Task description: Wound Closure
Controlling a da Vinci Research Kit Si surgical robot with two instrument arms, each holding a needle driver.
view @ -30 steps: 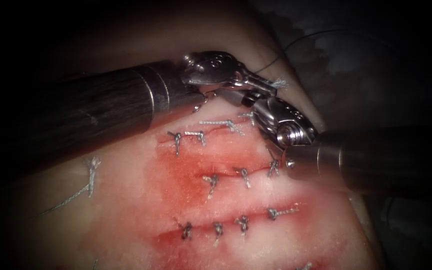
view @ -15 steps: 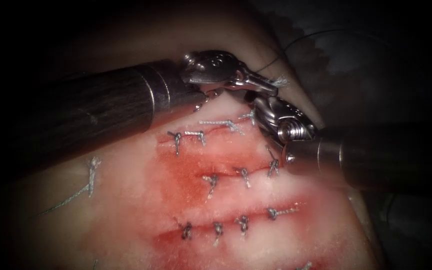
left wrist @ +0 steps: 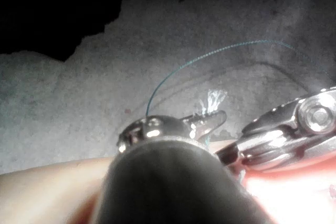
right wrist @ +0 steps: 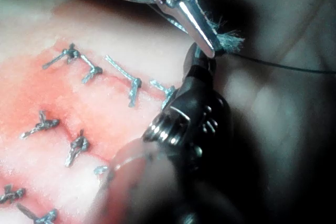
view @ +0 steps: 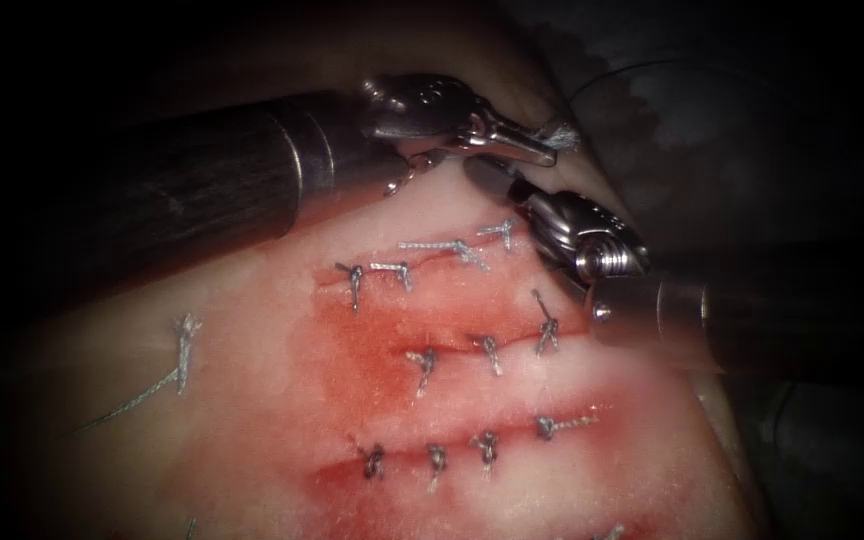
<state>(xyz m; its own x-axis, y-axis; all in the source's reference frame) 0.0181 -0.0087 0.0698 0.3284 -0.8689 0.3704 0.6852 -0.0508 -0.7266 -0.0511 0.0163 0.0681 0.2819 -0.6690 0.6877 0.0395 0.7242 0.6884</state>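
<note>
Both polished, glossy steel claws, left [view: 537, 152] and right [view: 497, 180], top matt dark shafts; the pale pork tissue [view: 252, 400] glistens wet; frayed grey braided thread [view: 560, 135] looks fibrous.

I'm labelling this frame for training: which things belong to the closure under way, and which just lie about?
In use:
left tool, shut on frayed thread
right tool, beside it
tissue

Lying about:
finished stitches
cut thread end
red fluid

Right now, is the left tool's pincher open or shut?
Shut. The left tool pinches a frayed thread end between its jaws, over the tissue; the right wrist view shows the same.
</note>
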